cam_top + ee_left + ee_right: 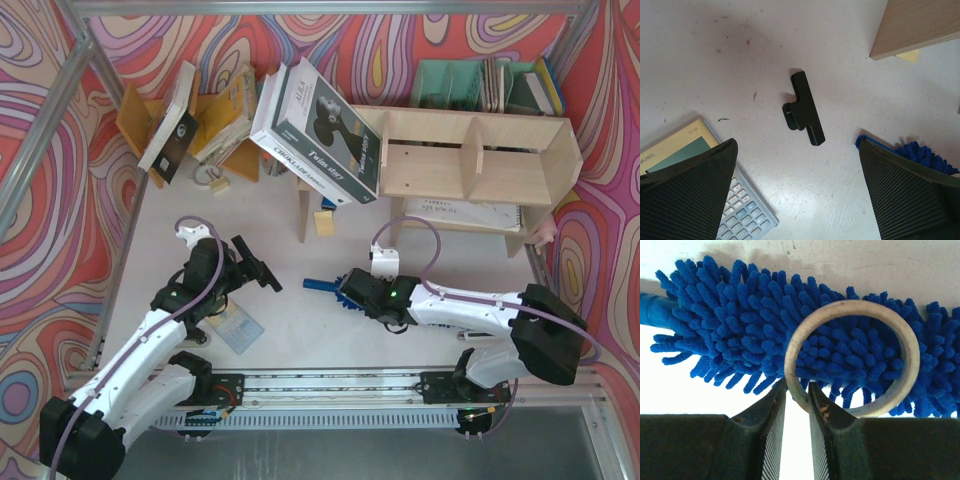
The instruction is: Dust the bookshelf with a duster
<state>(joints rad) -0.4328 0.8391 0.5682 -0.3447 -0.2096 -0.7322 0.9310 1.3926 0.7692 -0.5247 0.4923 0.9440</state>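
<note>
Right wrist view: right gripper (797,390) (the nearer; left gripper (796,145) gapes) pinches a pale ring (855,307), duster (740,325) lying nine-to-three at twelve o'clock.

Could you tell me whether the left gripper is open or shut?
Open: the left gripper has its fingers wide apart at the wrist view's edges, holding nothing.

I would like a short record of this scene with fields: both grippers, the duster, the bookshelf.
left gripper: open, empty, above a black clip, near a calculator
right gripper: shut on the rim of a pale ring that lies against the duster's fluff
duster: low on the table, in front of the bookshelf
bookshelf: not touched by the duster
</note>
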